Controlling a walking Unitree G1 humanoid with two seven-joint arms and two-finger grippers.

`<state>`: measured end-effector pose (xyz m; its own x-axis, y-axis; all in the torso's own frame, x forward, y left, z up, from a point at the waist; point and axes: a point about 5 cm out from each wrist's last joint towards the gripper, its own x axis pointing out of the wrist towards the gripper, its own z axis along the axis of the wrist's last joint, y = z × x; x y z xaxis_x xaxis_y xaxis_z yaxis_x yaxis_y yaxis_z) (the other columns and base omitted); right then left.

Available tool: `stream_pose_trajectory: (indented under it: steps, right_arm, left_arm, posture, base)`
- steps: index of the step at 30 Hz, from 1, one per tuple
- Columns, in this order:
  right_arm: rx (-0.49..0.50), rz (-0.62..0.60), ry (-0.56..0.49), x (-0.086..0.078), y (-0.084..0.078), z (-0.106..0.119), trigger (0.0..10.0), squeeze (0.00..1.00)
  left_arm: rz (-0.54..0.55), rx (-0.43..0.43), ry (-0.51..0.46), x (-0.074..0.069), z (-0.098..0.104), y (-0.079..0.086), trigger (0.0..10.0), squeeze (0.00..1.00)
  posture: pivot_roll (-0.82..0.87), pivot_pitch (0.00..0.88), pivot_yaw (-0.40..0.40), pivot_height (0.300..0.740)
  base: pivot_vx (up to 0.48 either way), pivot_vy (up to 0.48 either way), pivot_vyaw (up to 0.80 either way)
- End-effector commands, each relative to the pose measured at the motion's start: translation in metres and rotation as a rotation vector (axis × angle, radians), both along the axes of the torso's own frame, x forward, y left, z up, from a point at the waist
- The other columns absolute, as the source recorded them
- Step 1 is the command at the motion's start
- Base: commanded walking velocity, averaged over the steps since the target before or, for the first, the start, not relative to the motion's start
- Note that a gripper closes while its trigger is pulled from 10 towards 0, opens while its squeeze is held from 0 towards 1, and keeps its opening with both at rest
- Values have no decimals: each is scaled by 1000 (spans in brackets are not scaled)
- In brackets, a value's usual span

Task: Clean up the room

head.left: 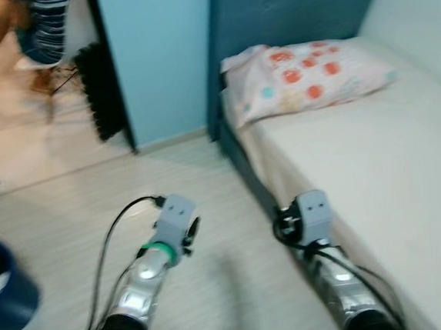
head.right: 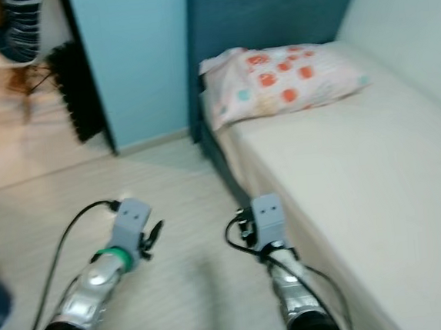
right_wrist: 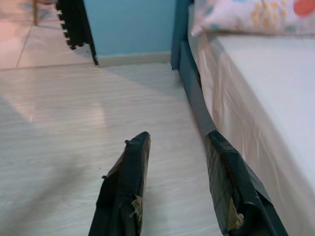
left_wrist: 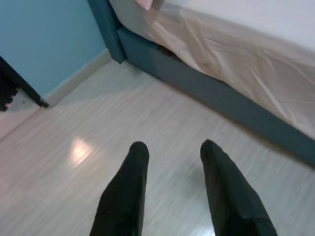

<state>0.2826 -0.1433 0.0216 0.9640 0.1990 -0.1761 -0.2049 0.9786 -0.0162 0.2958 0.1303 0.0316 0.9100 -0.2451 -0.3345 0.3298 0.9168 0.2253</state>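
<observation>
"What was there to tidy?"

"The pillow at the head of the bed, against the blue headboard. It looked soft and light, and I judged it would sag if pinched by a corner; better taken by a thick bunch at its near edge."

"And the arms?"

"Both low over the floor beside the bed. The left gripper had its fingers spread, holding nothing; the right gripper likewise."

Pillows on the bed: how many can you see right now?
1. The pillow, white with red and orange spots, lies at the head of the bed, against the dark blue headboard. The bed's far end is out of frame, so others may be hidden.
</observation>
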Motion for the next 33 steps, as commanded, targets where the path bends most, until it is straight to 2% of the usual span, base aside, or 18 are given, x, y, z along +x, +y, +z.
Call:
stream_pose_trajectory:
  steps: [1, 12, 33]
  right_arm:
    - [-4, -18, 8, -1, -6, -2, 10000, 0]
    - [3, -48, -8, 2, -12, 2, 10000, 0]
    - [5, -56, -10, 1, -12, 2, 10000, 0]
  left_arm:
    - [-13, -1, 18, -2, -3, -4, 10000, 0]
    - [-22, -3, 13, -1, -2, -5, 10000, 0]
    - [-36, -7, 9, 0, -1, -8, 10000, 0]
  posture:
    - [-30, 7, 12, 740]
    - [-31, 10, 15, 740]
    - [-34, 12, 17, 740]
  base:
    - [0, 0, -750]
    - [0, 0, -749]
    - [0, 0, -749]
